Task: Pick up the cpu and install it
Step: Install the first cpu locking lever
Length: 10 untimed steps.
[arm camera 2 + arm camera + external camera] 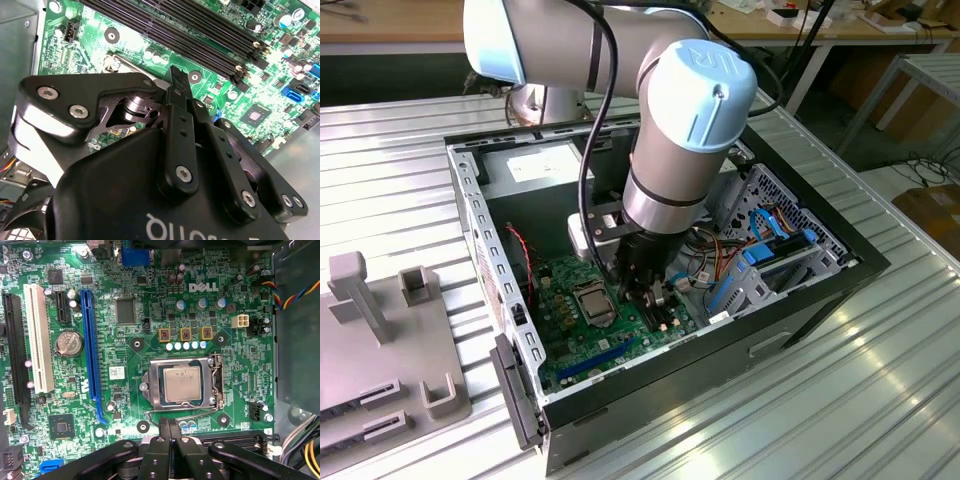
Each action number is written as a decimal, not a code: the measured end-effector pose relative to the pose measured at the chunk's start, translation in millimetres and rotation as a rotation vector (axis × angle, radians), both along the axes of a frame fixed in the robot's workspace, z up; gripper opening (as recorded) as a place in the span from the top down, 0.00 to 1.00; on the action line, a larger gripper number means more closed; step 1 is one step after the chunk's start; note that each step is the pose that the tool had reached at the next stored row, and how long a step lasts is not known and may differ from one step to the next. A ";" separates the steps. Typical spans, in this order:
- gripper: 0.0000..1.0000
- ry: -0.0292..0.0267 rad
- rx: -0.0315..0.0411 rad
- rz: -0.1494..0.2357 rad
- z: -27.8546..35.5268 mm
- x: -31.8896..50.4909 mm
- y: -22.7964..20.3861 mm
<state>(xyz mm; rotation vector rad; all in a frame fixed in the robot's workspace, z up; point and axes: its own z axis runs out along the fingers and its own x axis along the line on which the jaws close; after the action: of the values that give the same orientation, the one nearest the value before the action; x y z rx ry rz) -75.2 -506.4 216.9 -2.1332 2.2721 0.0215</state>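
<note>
CPU point(182, 384) seated in socket point(181, 386); gripper point(169, 426) clenched empty just beside; descending carelessly risks striking the motherboard point(150, 330).

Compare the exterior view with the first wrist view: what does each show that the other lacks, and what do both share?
Exterior view: the open computer case on a ribbed metal table, the arm, and a grey fixture.

First wrist view: a coin battery, white and blue expansion slots, and the pincer with fingers together, holding nothing.

Both: the green motherboard with the cpu seated in its socket.
</note>
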 end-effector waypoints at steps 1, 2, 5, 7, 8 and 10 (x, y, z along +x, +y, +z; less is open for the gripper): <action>0.89 0.0000 0.0001 0.000 -0.2 0.0 0.6; 0.89 0.0000 0.0001 0.000 -0.6 0.0 1.4; 0.89 0.0000 -0.0036 0.000 -1.9 -0.2 1.5; 0.89 0.0000 -0.0048 0.000 -3.1 -0.2 1.5; 0.89 0.0000 -0.0051 0.000 -3.8 -0.2 1.5; 0.89 -0.0001 -0.0056 0.001 -5.8 -0.3 1.5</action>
<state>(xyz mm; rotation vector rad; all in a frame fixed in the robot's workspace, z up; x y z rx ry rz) -75.4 -504.9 211.1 -2.1367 2.2740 0.0152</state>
